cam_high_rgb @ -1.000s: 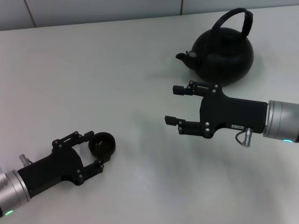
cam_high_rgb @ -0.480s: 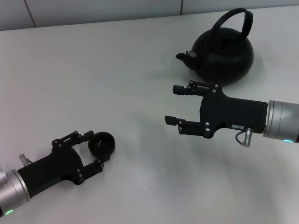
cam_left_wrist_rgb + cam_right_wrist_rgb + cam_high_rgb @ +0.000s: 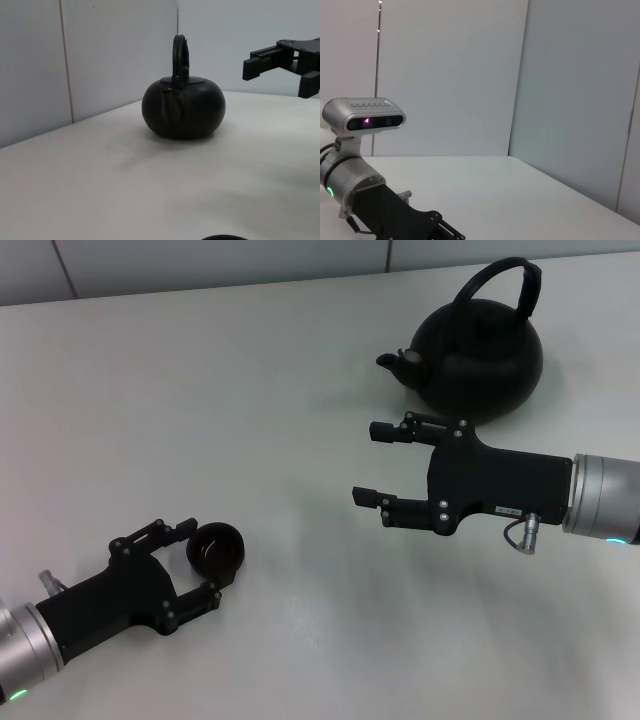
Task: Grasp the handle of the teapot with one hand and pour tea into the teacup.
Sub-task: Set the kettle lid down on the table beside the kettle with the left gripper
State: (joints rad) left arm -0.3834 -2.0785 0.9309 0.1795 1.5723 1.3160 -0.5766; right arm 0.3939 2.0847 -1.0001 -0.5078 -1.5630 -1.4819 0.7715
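Observation:
The matte-black teapot (image 3: 480, 352) stands at the back right, its spout toward the left and its arched handle (image 3: 512, 278) upright over it. The left wrist view also shows the teapot (image 3: 183, 111) and handle (image 3: 179, 55). My right gripper (image 3: 367, 464) is open just in front of the teapot, apart from it, its fingers (image 3: 270, 54) pointing left. The small dark teacup (image 3: 215, 548) sits at the front left between the fingers of my left gripper (image 3: 200, 562), which touch its sides. Only a sliver of the teacup rim (image 3: 220, 237) shows in the left wrist view.
The white table (image 3: 280, 410) runs back to a pale wall. Bare surface lies between the cup and the teapot. The right wrist view shows the left arm (image 3: 355, 187) with its wrist camera (image 3: 365, 117).
The left gripper and the teacup have shifted very slightly to the left together. The right arm and the teapot have not moved.

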